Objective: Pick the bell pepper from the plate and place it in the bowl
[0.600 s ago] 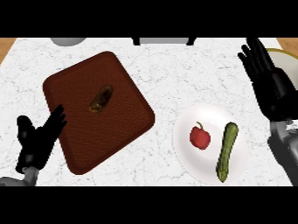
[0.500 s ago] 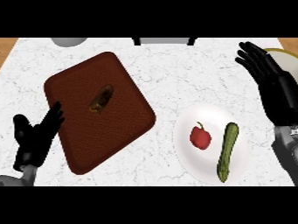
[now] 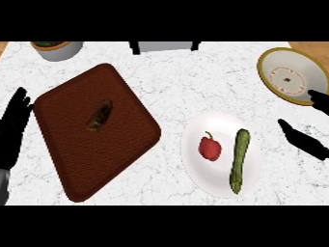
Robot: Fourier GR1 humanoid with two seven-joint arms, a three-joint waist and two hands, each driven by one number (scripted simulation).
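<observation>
The red bell pepper (image 3: 210, 148) lies on the white plate (image 3: 199, 169), to the left of the right robot hand (image 3: 318, 129) and a bit lower down in the view. Nothing holds it yet. A long green cucumber (image 3: 239, 161) lies just beside the pepper on the same plate, between the pepper and the right robot hand.

The right robot hand is spread wide and holds nothing. Its thumb sticks out toward the plate. The bowl (image 3: 294, 76) sits just above this hand, near the top right of the worktop (image 3: 188, 91). The fingertips look like they reach the rim of the bowl, but I cannot tell if they touch it.

The left robot hand (image 3: 5, 136) rests at the far left edge, fingers straight and up, with nothing in it. Beside it lies a big brown board (image 3: 67, 144) with a small dark thing (image 3: 100, 116) on top. A grey pot (image 3: 56, 48) stands at the top left.

What could go wrong? The cucumber is in the way, so the right robot hand may bump it or grab it and not the pepper. The pepper is small and round, so it may roll on the smooth plate. The hand is also close to the bowl and could knock it when it moves.
</observation>
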